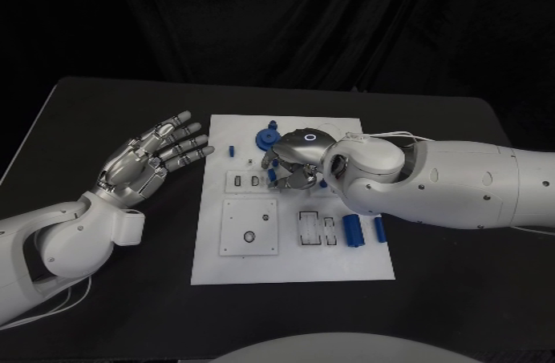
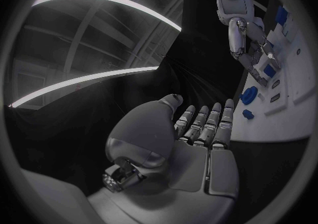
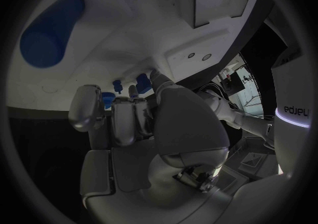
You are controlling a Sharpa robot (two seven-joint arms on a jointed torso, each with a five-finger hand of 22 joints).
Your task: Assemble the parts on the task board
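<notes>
A: While the left hand (image 1: 151, 159) hovers palm-up over the bare black surface (image 1: 104, 106) beside the left edge of the task board (image 1: 295, 271), what is it holding?

B: Nothing. Its fingers (image 2: 205, 123) lie straight, side by side and slightly spread, and the left wrist view shows the palm bare.

A: And the right hand (image 1: 295, 159)?

B: It reaches in over the far half of the board, palm down, fingers (image 3: 122, 118) curled toward the plate. Its fingertips sit among small blue parts (image 3: 126, 88) near the board's far edge. Whether it has one pinched, I cannot tell: the hand covers the spot in the head view, and the right wrist view shows blue pieces just at the fingertips, but not the contact.

A: Where are the other parts?

B: A blue gear-like piece (image 1: 269, 136) stands near the far edge of the board, just beside the right hand. A small blue peg (image 1: 232, 149) lies close to the board's far left corner. 2 blue cylinders (image 1: 353, 231) lie side by side near the right edge, partly under the right forearm.

A: Anything else on the board?

B: A square white block (image 1: 250, 227) with a dark oval hole sits on the near left part, and a rectangular slotted frame (image 1: 312, 227) lies between it and the cylinders.
</notes>
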